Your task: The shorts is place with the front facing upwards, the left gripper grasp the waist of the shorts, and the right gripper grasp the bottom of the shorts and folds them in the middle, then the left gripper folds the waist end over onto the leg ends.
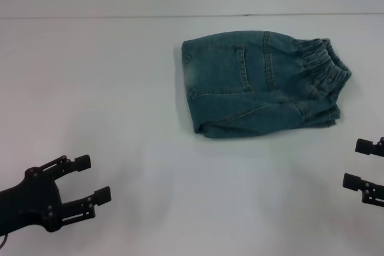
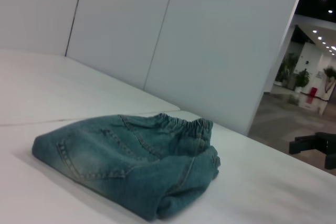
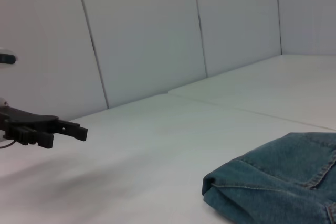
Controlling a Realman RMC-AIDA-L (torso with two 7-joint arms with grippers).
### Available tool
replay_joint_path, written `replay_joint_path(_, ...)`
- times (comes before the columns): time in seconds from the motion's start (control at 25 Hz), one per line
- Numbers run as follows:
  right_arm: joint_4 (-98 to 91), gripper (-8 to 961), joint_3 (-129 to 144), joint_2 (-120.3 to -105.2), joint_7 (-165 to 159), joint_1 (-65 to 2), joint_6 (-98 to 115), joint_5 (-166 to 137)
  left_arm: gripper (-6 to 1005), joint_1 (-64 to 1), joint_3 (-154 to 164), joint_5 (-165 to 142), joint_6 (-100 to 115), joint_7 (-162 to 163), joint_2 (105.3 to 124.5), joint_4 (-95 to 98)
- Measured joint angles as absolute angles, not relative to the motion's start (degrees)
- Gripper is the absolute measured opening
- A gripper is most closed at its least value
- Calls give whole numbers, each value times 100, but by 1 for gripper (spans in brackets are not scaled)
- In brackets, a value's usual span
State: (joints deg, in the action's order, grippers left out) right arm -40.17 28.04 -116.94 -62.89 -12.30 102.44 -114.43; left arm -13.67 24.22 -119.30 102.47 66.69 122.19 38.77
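Note:
The blue-green denim shorts (image 1: 258,85) lie folded into a compact bundle on the white table (image 1: 108,88), right of centre. The gathered waist (image 1: 321,67) is at the bundle's right end and the straight leg-end edge (image 1: 187,73) at its left. A patch pocket faces up. My left gripper (image 1: 95,178) hovers open and empty at the near left, well away from the shorts. At the right edge my right gripper (image 1: 354,163) is open and empty, just below the waist end. The left wrist view shows the shorts (image 2: 131,161) and the right gripper (image 2: 315,148) beyond. The right wrist view shows the shorts (image 3: 278,187) and the left gripper (image 3: 58,129).
White wall panels (image 2: 157,35) rise behind the table's far edge. Past the panels, the left wrist view shows an open hallway (image 2: 310,77) with ceiling lights. Nothing but the shorts lies on the table.

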Motion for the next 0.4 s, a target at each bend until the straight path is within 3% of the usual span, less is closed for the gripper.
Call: replay_joint_path(0.4,-4017,818,2508,-11683,-6150,-1107,10364,-11599,861,-1441,2278,-12120,10282,6816,12184,3885)
